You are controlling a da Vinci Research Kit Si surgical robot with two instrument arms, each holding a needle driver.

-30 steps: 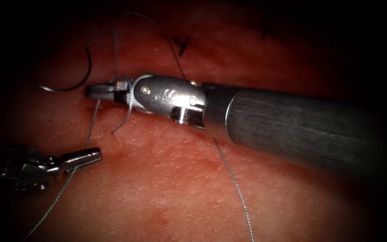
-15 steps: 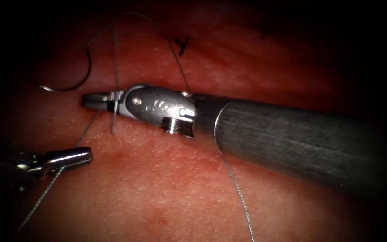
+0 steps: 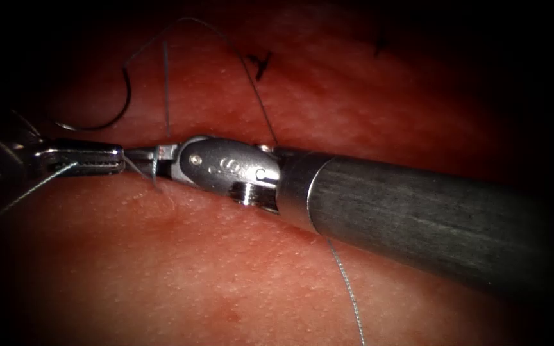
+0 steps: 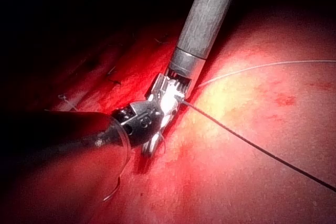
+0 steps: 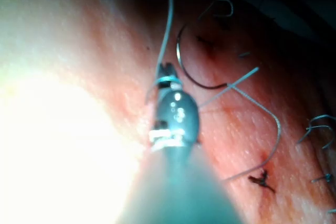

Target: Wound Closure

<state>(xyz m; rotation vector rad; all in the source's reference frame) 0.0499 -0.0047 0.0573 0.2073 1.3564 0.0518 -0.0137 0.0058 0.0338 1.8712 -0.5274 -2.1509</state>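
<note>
- Right tool: jaws closed with nothing at their tips; a short loop of thread wraps the jaws just behind the tip. Same tool seen in right wrist view, thread band across the jaws.
- Left tool: jaws closed on a strand of thread that trails off down-left from them. Tip sits almost nose to nose with the right tool's tip, just left of it.
- Compared with a second ago, the left tool has come up from lower left to the right tool's level; the slack loop around the right jaws has drawn in tight.
- Needle: free, held by neither tool, lying on the tissue above and left of both tips. Cannot tell if its point is in the tissue. Also seen in right wrist view, beside the jaws.
- Thread runs from the needle's end up, arcs over, and passes down behind the right tool's wrist, emerging below the shaft toward the lower edge.
- Finished stitch knots sit further up the tissue.
</note>
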